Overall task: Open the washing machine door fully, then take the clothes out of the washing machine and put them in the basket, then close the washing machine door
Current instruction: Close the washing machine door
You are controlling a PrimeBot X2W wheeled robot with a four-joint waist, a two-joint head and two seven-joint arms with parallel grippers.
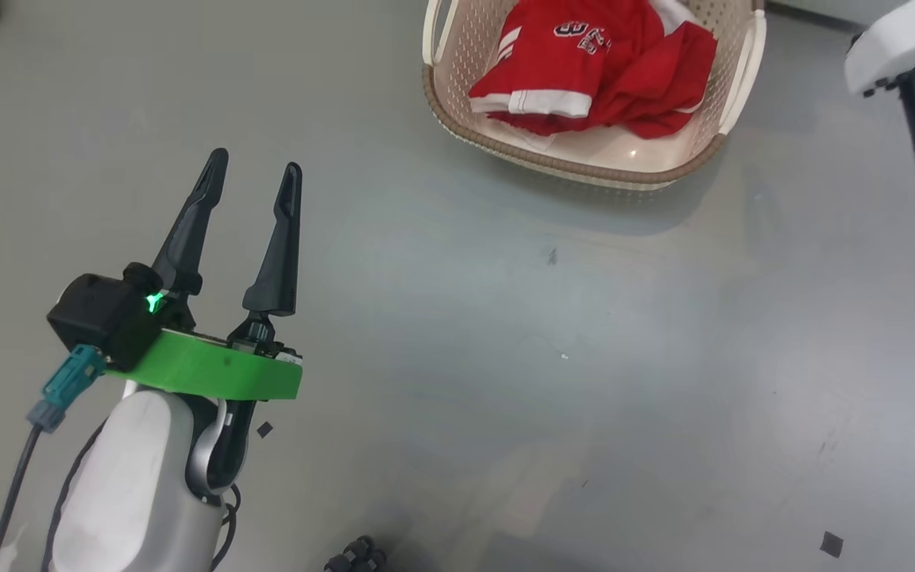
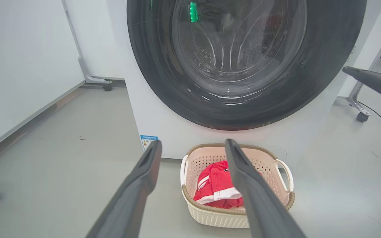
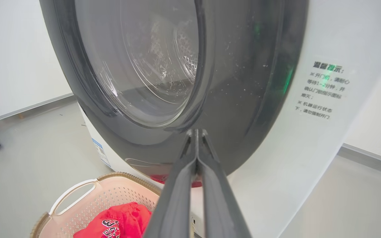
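While the fingers of my right gripper [image 3: 196,131] meet, holding nothing, the glossy black-rimmed round glass door [image 3: 243,99] just beyond their tips, my left gripper [image 1: 256,163] gapes wide, empty.

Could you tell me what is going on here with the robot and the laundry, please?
The robot seems near the end of unloading laundry. The red clothes lie in the basket on the floor before the washing machine, whose door looks closed. The right end effector is shut, tips by the door's black rim; the left end effector hangs open and empty.

Clothes [image 1: 592,71] in basket [image 1: 584,168]; left fingers [image 1: 187,230] spread.
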